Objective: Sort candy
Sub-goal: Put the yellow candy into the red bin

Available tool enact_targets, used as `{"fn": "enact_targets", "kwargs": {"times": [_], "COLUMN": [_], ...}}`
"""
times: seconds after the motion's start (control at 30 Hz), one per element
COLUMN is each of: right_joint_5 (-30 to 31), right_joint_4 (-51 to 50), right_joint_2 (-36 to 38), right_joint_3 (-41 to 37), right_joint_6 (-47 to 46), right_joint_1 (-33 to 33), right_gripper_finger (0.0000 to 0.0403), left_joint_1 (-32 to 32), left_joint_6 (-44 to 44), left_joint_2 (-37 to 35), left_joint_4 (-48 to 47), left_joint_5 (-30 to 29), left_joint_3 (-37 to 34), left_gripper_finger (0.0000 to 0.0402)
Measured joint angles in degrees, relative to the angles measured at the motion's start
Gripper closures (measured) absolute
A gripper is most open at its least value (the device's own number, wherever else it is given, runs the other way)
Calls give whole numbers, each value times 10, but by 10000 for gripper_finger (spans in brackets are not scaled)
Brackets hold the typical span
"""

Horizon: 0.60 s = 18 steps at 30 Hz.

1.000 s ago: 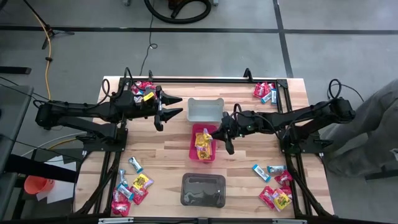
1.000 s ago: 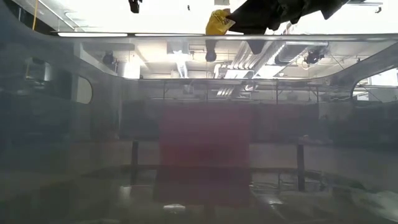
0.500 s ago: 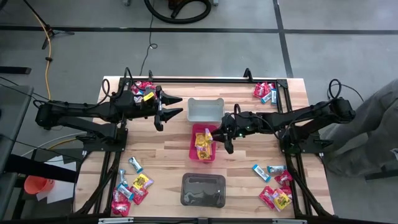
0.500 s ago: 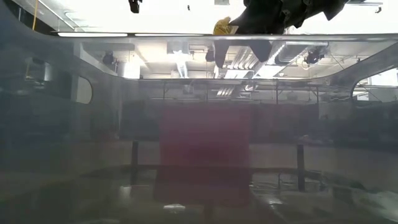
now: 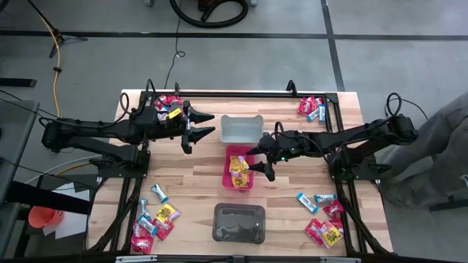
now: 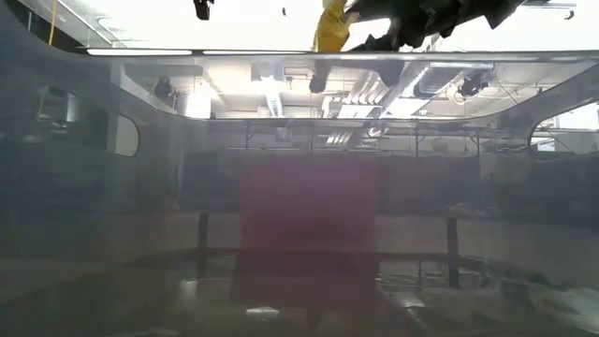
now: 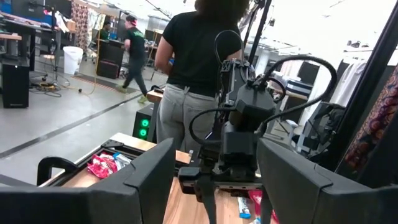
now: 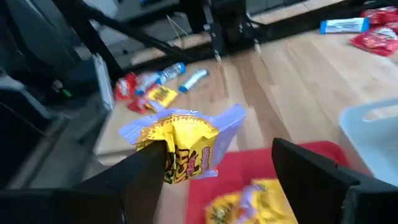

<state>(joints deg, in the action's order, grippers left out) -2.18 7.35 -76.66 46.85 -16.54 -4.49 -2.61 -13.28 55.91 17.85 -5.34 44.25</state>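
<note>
My right gripper [image 5: 259, 164] hangs open above the pink bin [image 5: 240, 186], which holds yellow candy [image 5: 238, 172]. A yellow packet with a pale purple wrapper edge [image 8: 180, 146] is in the air by one finger [image 8: 140, 177], above the bin's red floor [image 8: 292, 158]. The low view shows this packet [image 6: 329, 26] at that gripper's tips. My left gripper [image 5: 208, 125] waits open and high at the far left with nothing in it; in its own wrist view [image 7: 214, 180] it faces the right arm. My right gripper has its jaws wide apart. The yellow packet's lower part [image 8: 171, 165] shows right at the tip of one finger; I cannot tell whether it touches that finger. The packet is clear of the bin.
A pale grey bin [image 5: 241, 128] stands beyond the pink one and a dark bin [image 5: 238, 223] near the front edge. Candy piles lie at the corners: far left [image 5: 170, 104], far right [image 5: 311, 107], near left [image 5: 153, 219], near right [image 5: 325, 219]. A person stands to the right of the table [image 7: 196, 68].
My right gripper has opened wide while staying over the pink bin. The yellow packet, pinched between its fingers a second ago, now shows loose at one fingertip and more upright.
</note>
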Motion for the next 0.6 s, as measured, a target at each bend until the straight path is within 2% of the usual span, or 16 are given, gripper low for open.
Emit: {"fn": "enact_targets", "kwargs": {"times": [0.1,0.23,0.43,0.6], "right_joint_5": [29,45,41,23], "right_joint_4": [-39,-8,-18,-48], "right_joint_2": [-4,-4,-21,-56], "right_joint_3": [-1,-1,0,50], "right_joint_6": [5,2,9,38], "right_joint_1": [1,1,1,-4], "right_gripper_finger": [116,116,116,116], "left_joint_1": [0,0,0,0], "left_joint_6": [0,0,0,0], "left_joint_2": [0,0,0,0], "left_joint_4": [0,0,-1,-4], "left_joint_5": [0,0,-1,-1], "left_joint_3": [0,0,0,0], "left_gripper_finger": [186,186,186,186]}}
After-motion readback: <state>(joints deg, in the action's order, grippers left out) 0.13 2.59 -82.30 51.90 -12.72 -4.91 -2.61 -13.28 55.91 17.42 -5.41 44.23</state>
